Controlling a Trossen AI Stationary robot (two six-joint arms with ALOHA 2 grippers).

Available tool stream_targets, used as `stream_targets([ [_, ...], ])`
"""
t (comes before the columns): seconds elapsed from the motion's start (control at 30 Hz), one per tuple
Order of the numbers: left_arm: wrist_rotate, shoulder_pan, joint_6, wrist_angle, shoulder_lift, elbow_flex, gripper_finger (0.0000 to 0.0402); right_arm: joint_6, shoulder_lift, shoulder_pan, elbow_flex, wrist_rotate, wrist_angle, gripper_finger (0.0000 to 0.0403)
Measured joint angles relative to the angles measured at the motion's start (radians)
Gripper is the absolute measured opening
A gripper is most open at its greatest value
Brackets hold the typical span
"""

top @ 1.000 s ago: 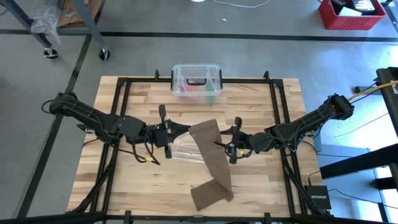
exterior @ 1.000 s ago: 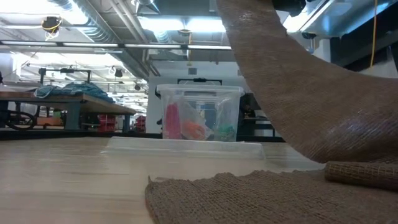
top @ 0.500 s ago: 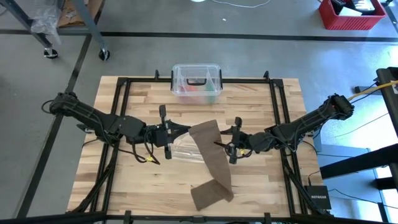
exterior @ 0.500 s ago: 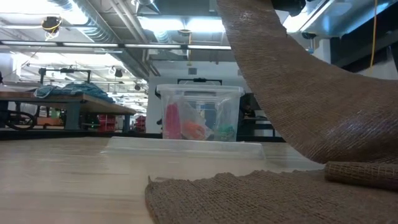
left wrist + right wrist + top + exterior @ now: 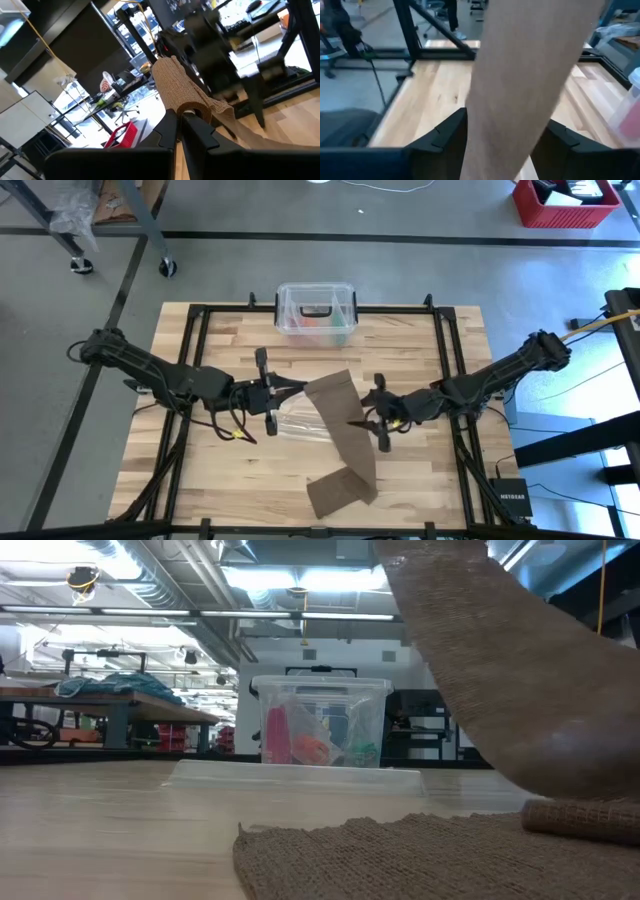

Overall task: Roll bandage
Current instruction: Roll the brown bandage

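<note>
The bandage (image 5: 345, 438) is a long brown strip of woven fabric, lifted at one end over the middle of the table (image 5: 430, 345), on the side of the clear plastic box (image 5: 316, 315) that faces the table's front edge. From that raised end it slopes down and away from the box, and its loose tail lies flat on the wood near the front edge, partly folded over itself.

The left gripper (image 5: 296, 388) is pinched tight on the raised end, which is curled into a small roll (image 5: 192, 107) at its fingertips.

The right gripper (image 5: 365, 420) sits just beyond the bandage, farther from the box, with its fingers (image 5: 445, 132) spread wide on either side of the strip; whether they touch the fabric cannot be told.

A clear plastic tray or lid lies under the raised part.
</note>
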Motion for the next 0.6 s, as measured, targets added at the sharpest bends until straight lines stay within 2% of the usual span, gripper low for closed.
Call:
stream_targets([
  [0.17,0.0,-0.001,0.0,0.022,0.015,0.0,0.0008,0.042,-0.067,0.0,0.048,0.003,-0.241,0.0186],
  [0.27,0.0,-0.004,0.027,0.067,0.022,0.0,0.0008,0.085,-0.082,-0.001,0.005,0.016,-0.265,0.0186],
  [0.37,0.0,-0.003,0.048,0.076,0.022,0.0,0.0006,0.111,-0.078,0.0,-0.071,0.003,-0.224,0.0186],
  [0.6,0.0,0.0,0.053,0.084,0.022,0.0,0.0004,0.124,-0.061,0.0,-0.266,-0.032,0.125,0.0186],
])
